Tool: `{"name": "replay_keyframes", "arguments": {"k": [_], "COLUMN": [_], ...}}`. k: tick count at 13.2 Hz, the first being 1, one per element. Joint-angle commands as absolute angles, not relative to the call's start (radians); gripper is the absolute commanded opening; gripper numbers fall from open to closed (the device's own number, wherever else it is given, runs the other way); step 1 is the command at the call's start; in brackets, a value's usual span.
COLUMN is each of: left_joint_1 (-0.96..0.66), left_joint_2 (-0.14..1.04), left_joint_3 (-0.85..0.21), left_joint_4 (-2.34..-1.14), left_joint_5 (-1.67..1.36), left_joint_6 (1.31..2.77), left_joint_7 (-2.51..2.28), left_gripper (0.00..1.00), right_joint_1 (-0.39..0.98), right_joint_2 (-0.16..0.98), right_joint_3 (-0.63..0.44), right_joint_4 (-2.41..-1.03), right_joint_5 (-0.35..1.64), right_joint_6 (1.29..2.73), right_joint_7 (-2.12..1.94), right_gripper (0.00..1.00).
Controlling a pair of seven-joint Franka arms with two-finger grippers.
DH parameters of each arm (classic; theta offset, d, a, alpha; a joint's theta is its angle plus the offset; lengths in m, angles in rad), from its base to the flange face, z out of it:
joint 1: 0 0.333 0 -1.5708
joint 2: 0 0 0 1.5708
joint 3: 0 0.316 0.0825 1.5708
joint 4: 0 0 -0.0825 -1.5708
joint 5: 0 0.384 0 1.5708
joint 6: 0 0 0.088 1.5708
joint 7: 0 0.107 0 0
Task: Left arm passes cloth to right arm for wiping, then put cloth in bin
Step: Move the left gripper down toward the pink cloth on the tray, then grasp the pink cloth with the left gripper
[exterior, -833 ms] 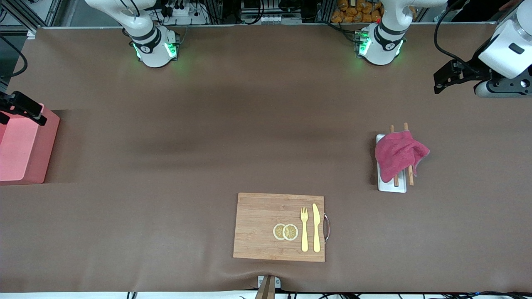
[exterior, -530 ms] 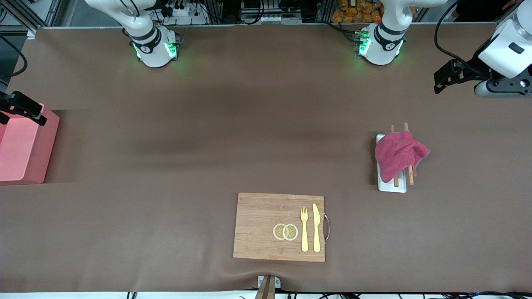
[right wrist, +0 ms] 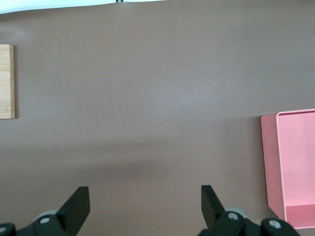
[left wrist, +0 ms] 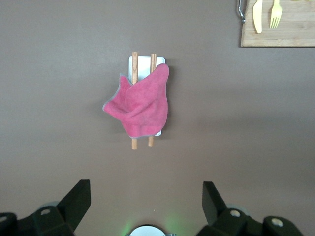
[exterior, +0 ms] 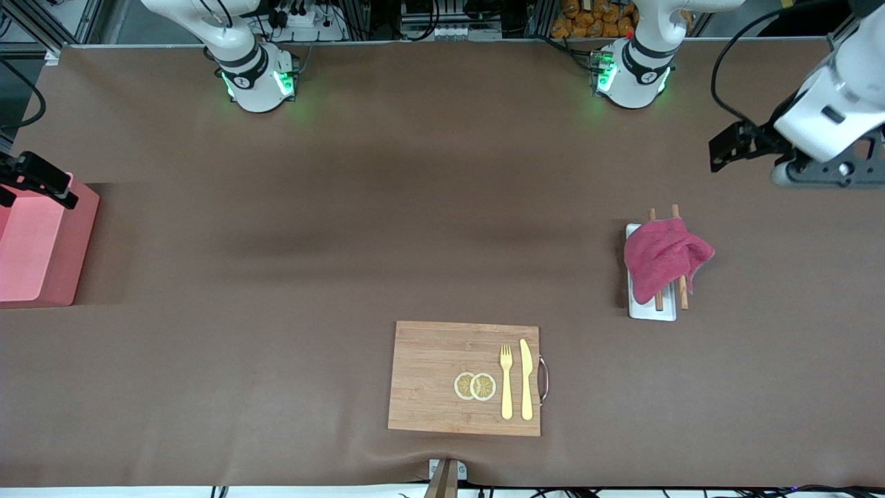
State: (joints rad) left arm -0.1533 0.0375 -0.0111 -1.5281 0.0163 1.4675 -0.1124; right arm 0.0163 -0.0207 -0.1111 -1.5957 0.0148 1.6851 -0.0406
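First step: the left arm is going for the cloth, nothing is picked up.

The cloth point(exterior: 664, 259) lies crumpled on a narrow white tray point(exterior: 652, 311) with two wooden sticks point(exterior: 683, 294), at about 2 o'clock from the cutting board point(exterior: 442, 377). The left gripper point(left wrist: 146, 209) hangs over the table at about 1 o'clock from the cloth, jaws wide apart and empty. Next it must come down over the cloth and close on a fold only, not the sticks. The right gripper point(right wrist: 145, 209) waits open beside the bin point(exterior: 34, 242), at the right arm's end.
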Motion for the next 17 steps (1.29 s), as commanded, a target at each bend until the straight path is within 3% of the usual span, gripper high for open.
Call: {"name": "replay_keyframes", "arguments": {"k": [1,13,17], "left_joint_1": [-0.163,-0.143,-0.118], "left_joint_2": [0.126,0.489,0.593], "left_joint_3": [-0.006,-0.002,0.002], "left_joint_4": [-1.494,-1.494,-1.488], "left_joint_5": [0.002,-0.015,-0.025], "left_joint_6": [1.485,1.678,1.683], "left_joint_7": [-0.046,0.705,0.73], "left_gripper": [1.0,1.0,1.0], "right_joint_1": [0.02,0.014,0.006], "right_joint_2": [-0.017,-0.002,0.002], "right_joint_3": [-0.112,-0.114,-0.115], "right_joint_4": [-1.58,-1.582,-1.585], "right_joint_5": [0.012,0.014,0.014], "right_joint_6": [1.672,1.672,1.672], "right_joint_7": [-0.018,-0.018,-0.02], "right_gripper": [1.0,1.0,1.0]}}
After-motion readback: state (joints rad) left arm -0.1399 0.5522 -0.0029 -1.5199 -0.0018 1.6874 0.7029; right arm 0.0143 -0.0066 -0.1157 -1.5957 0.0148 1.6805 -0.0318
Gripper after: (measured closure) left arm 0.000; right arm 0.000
